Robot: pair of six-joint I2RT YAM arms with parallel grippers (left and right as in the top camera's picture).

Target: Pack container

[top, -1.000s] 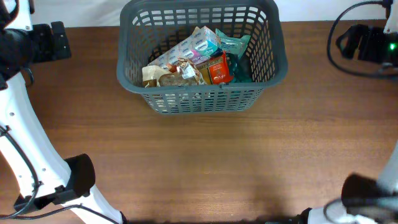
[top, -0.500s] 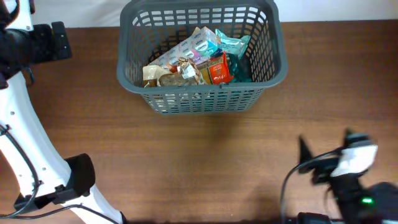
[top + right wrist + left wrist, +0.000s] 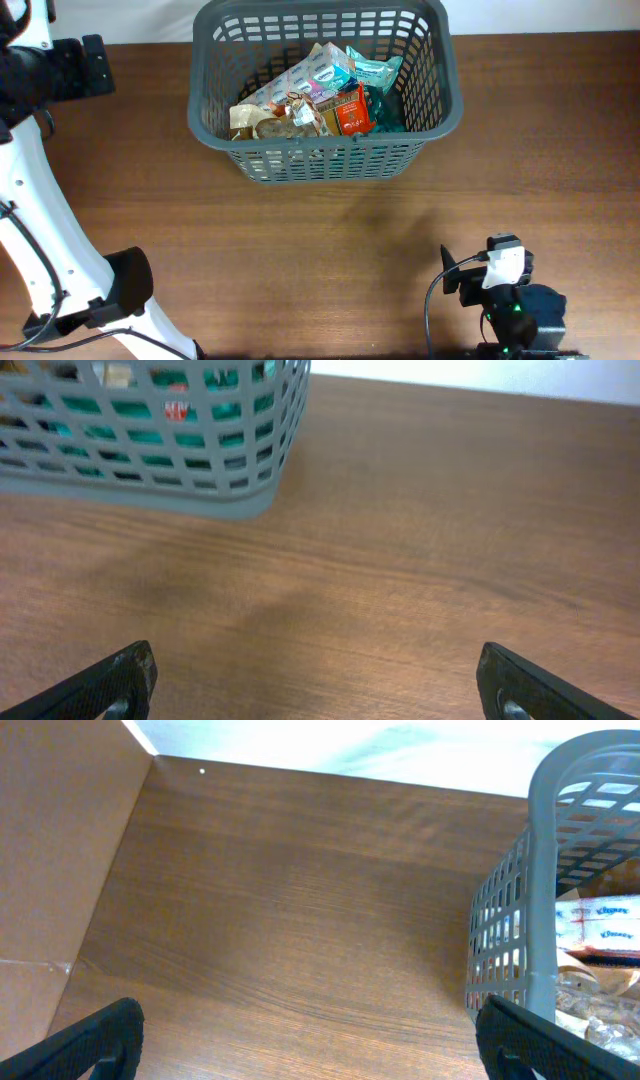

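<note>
The container [image 3: 325,160] holds heaped food packets [image 3: 345,110], perhaps tissues [image 3: 600,917] among them; left pincer [image 3: 310,1028] and right pincer [image 3: 320,672] spread empty.

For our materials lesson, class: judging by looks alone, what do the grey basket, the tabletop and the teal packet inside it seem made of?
The container: probably moulded plastic, matte grey; the even slotted lattice and rounded rim suggest it. The table: brown wood grain, smooth, slight sheen; solid wood or laminate cannot be told. The teal packet: likely thin plastic film, crinkled and glossy.
</note>
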